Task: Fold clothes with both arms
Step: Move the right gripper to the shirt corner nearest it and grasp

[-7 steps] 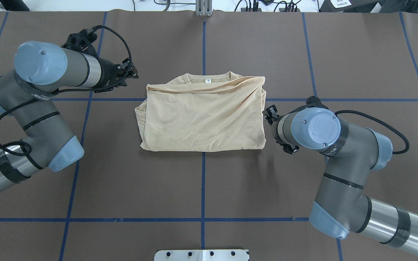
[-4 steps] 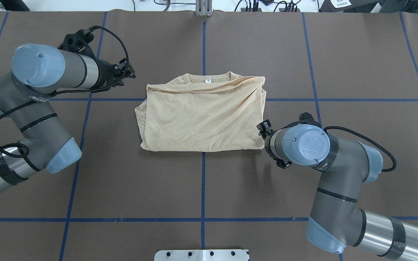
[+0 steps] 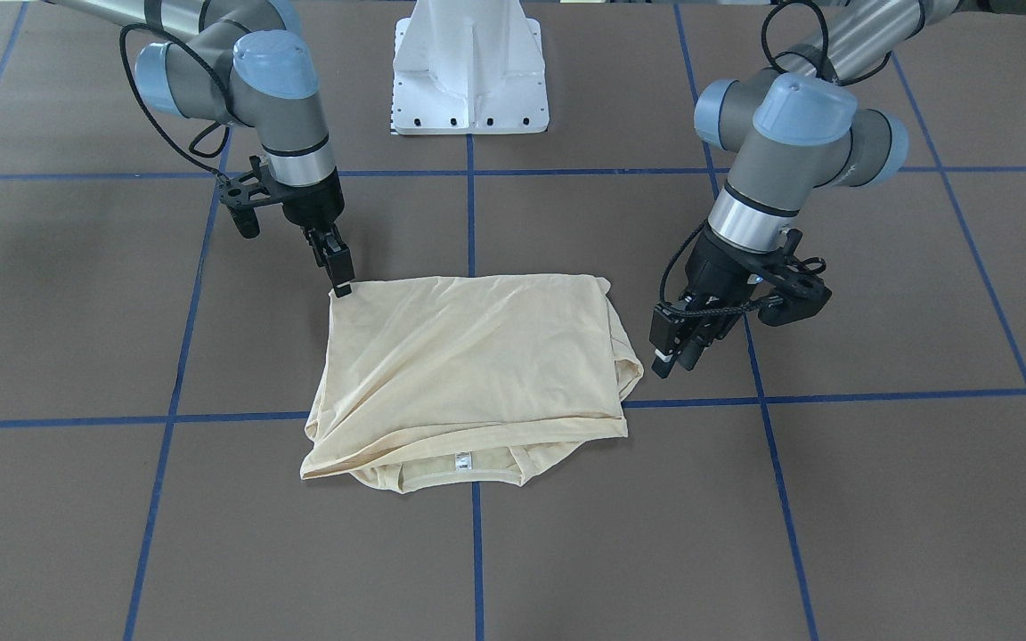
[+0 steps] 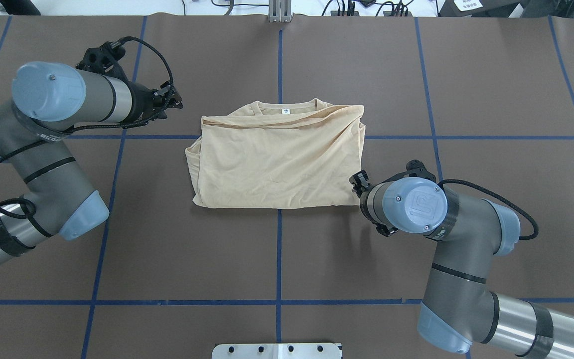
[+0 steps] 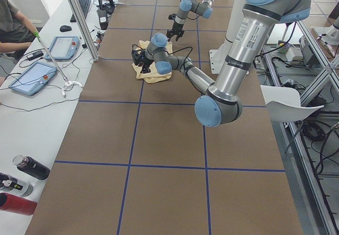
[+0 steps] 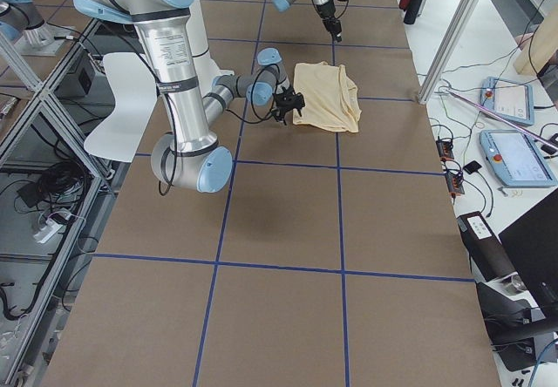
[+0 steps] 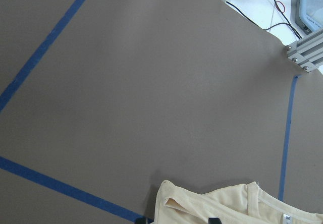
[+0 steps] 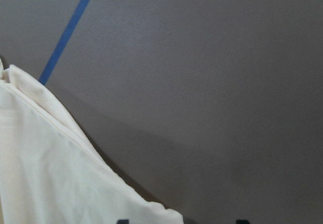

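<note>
Shirt (image 4: 277,164): folded to a rough rectangle in the middle of the worktop (image 4: 416,75), straddling the centre tape line (image 4: 278,249); print not showing.
Base side: white pedestal (image 3: 468,71), well apart from the cloth, so no bother to me.
Right fingers (image 3: 335,260): parted, tips down at the shirt's near right corner. My wrist view shows that corner lying between them, nothing gripped yet.
Step in hand: I judge it the pick-up for the next fold. I'd get the tips low enough to take every layer at the corner, close, then lift both sides together.
Left fingers (image 3: 664,338): parted too and empty, hanging just beside the far left corner, not on it. I'd bring them over the cloth first.
Far edge: neckline with its label (image 4: 285,111) peeks past the fold. Loose layers bulging on the left side could slip from a shallow pinch.
Beyond: person (image 5: 13,26) and tablets (image 5: 26,78) at the side bench, well apart from the shirt.
</note>
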`<state>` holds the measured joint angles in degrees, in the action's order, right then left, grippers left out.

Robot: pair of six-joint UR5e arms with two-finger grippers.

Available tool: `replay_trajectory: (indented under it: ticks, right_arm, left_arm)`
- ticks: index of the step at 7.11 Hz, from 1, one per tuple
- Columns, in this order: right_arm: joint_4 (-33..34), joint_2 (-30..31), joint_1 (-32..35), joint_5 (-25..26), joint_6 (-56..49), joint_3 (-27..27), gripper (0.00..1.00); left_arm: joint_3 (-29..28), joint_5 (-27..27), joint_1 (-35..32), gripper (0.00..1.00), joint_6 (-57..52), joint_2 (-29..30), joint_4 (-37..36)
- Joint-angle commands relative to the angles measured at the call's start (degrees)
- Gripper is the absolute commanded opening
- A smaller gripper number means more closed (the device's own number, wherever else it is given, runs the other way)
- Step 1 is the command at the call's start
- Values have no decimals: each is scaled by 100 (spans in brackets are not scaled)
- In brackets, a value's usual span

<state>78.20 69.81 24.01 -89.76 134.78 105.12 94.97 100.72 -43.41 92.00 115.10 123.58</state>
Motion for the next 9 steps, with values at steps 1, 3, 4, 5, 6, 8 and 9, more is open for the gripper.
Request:
replay_trajectory:
  ticks: [1, 3, 4, 5, 6, 8, 9]
  right_arm:
    - [2, -11, -2, 2, -13, -18, 73]
    - [2, -20, -2, 29, -31, -62, 73]
    - [2, -55, 7, 29, -31, -71, 68]
    - [11, -90, 7, 37, -22, -71, 39]
    - [11, -117, 42, 29, -31, -71, 0]
    - [11, -204, 164, 11, -188, -123, 0]
    - [11, -231, 252, -67, -250, -115, 0]
  left_arm:
    - [4, 0, -9, 50, -146, -14, 0]
    - [4, 0, -27, 50, -147, -14, 0]
    - [4, -52, -27, 50, -147, -23, 0]
    - [21, -70, -27, 50, -147, -31, -9]
    - [22, -79, -44, 50, -147, -40, 0]
    - [57, -79, -44, 50, -147, -128, 0]
    - [57, -79, -44, 50, -147, -146, 0]
